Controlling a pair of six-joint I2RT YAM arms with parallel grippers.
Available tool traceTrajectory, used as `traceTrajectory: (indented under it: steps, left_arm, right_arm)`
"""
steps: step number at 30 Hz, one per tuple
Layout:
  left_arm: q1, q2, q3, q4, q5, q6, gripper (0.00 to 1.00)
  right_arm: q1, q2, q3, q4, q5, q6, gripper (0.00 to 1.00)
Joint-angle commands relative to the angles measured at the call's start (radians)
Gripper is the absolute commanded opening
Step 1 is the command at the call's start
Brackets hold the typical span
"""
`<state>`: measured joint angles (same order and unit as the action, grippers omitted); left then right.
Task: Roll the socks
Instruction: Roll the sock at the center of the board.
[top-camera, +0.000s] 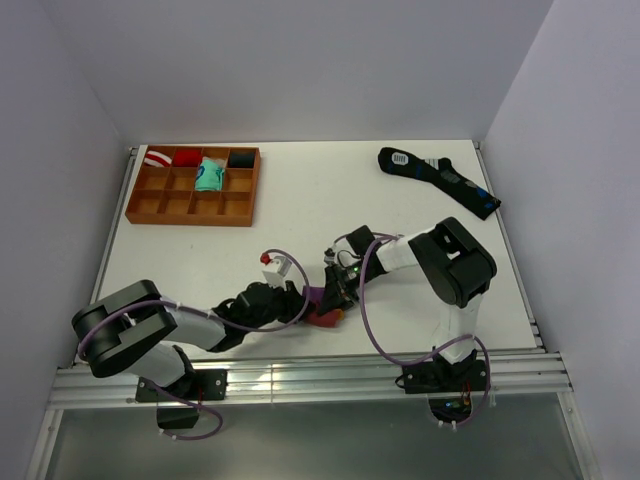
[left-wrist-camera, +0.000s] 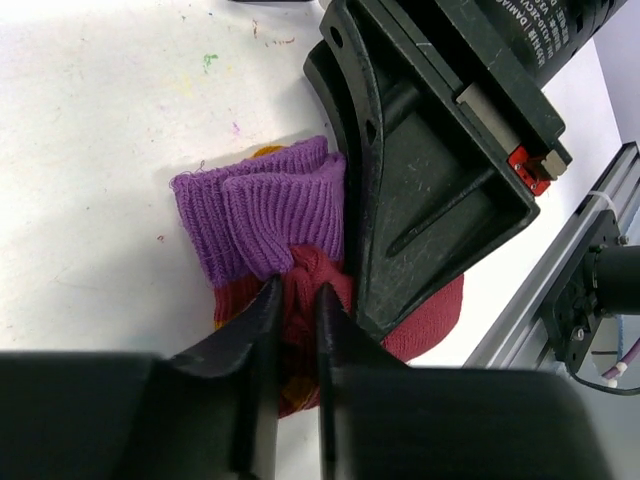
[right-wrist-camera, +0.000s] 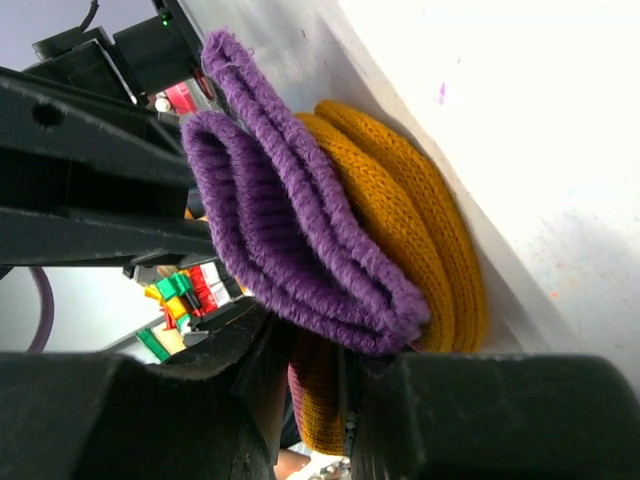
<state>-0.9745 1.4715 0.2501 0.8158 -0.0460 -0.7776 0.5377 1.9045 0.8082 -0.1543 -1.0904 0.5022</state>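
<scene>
Left tool (left-wrist-camera: 298, 300), jaws nearly together, pinches the maroon knit of the socks (left-wrist-camera: 275, 215). Right tool (right-wrist-camera: 320, 380) clamps the orange folds from the opposite side. The bundle, purple cuffs doubled over, lies on the white surface (top-camera: 300, 200) near its front edge, between the arms. A tray (top-camera: 190, 221) and a black sock (top-camera: 440, 180) lie well behind.

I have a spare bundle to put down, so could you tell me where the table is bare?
Bare: the far middle of the table, between the wooden tray and the black sock; also the patch between that tray and the left arm. Crowded: the near centre, where both arms' fingers pinch the sock bundle.
</scene>
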Motion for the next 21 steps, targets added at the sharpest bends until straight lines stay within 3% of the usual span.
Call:
traceTrajectory:
  steps: [1,5,12,21]
  left_arm:
    - [0.003,0.039,0.031,-0.108,-0.061,-0.003,0.15]
    - [0.003,0.050,0.080,-0.197,-0.031,-0.028,0.00]
    - [0.003,0.078,0.124,-0.335,0.012,-0.054,0.00]
    - [0.007,0.075,0.158,-0.497,0.037,-0.080,0.00]
  right_arm:
    - [0.005,0.053,-0.058,-0.021,0.144,-0.004,0.28]
    - [0.005,0.021,-0.084,0.013,0.158,0.001,0.31]
    - [0.005,-0.137,-0.145,0.082,0.322,0.042,0.46]
    - [0.002,-0.378,-0.218,0.150,0.515,0.045,0.50]
